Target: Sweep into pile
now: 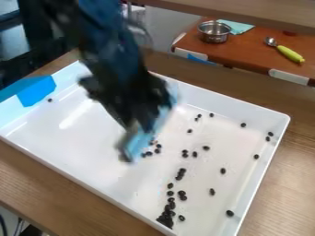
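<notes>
My gripper [137, 131] hangs over the middle of the white tray [80, 179], blurred, with a light blue sweeping tool [141, 142] at its lower end. Dark beans [183, 172] lie scattered over the tray's centre and right half. Several form a dense clump [166, 217] by the near edge, with a loose line of others leading up from it. A few beans [148, 153] sit right beside the tool's lower end, and one bean [49, 100] is at the far left. The arm hides part of the tray behind it.
Blue tape [37, 91] covers the tray's left corner. The tray's raised walls surround the beans on the wooden table [61, 203]. Beyond it, a second reddish-brown table holds a metal pot [214, 32], a light blue cloth [239, 26] and a spoon with a green handle [290, 54].
</notes>
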Available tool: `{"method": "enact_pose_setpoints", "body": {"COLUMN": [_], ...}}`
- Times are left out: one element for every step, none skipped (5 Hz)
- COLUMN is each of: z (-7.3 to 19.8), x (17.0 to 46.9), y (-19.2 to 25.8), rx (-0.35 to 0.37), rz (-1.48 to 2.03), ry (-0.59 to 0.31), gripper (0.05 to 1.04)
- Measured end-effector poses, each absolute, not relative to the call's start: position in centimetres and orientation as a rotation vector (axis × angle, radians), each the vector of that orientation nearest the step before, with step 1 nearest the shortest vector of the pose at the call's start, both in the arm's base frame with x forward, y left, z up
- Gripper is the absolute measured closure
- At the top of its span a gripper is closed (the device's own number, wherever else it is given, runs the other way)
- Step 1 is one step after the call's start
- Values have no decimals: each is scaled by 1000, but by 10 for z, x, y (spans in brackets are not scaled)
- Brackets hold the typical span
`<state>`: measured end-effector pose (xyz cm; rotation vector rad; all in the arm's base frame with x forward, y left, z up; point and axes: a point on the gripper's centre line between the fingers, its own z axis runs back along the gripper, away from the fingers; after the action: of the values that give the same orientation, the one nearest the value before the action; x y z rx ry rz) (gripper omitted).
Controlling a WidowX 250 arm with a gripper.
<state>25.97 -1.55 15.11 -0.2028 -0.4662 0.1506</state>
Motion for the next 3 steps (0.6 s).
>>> {"method": "enact_pose_setpoints", "body": {"z": [162, 161, 165], "x": [271, 283, 296], "y": [32, 79, 127], "rx": [-189, -226, -252], "rz": [176, 179, 181], "ry": [-481, -478, -495], "gripper": [744, 744, 744]}}
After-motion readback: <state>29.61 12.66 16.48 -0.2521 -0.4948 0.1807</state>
